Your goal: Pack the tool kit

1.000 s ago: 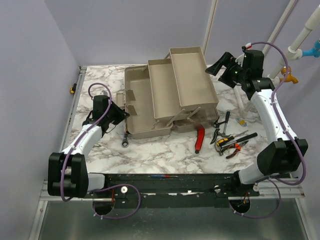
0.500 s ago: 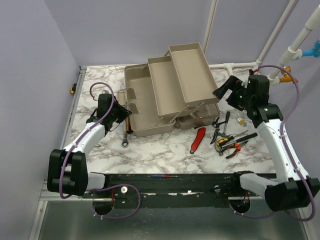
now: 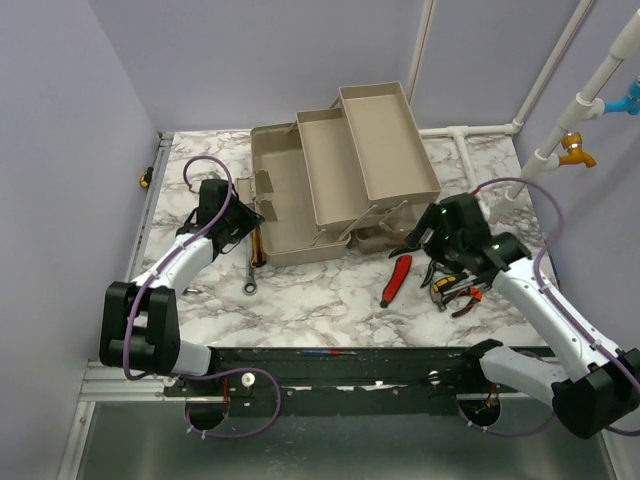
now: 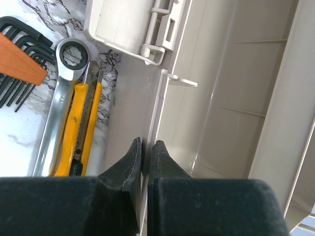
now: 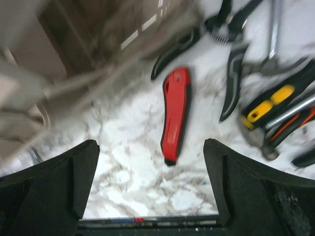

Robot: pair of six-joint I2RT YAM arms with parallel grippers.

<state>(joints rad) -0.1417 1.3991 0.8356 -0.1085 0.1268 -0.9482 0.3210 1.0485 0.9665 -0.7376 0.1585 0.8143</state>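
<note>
Right gripper [image 5: 151, 147], jaws spread wide, hovers over the red cutter [image 5: 175, 115] on the surface just in front of the toolbox [image 3: 285, 205]; it should probably descend straight and straddle the handle's narrow width while the left gripper [image 4: 146, 147], pinched on the toolbox's left wall, steadies it.

The counter [image 3: 330, 300] is white with grey, wiggly lines, like marble. Purple walls [image 3: 280, 60] stand behind it and on the left of the picture. In the upper right, white pipes [image 3: 590, 95] lean up past the wall. One has a blue end piece [image 3: 630, 98], and an orange piece [image 3: 573, 148] sits just below it. A small yellow and black thing [image 3: 146, 178] sits at the counter's left edge.
</note>
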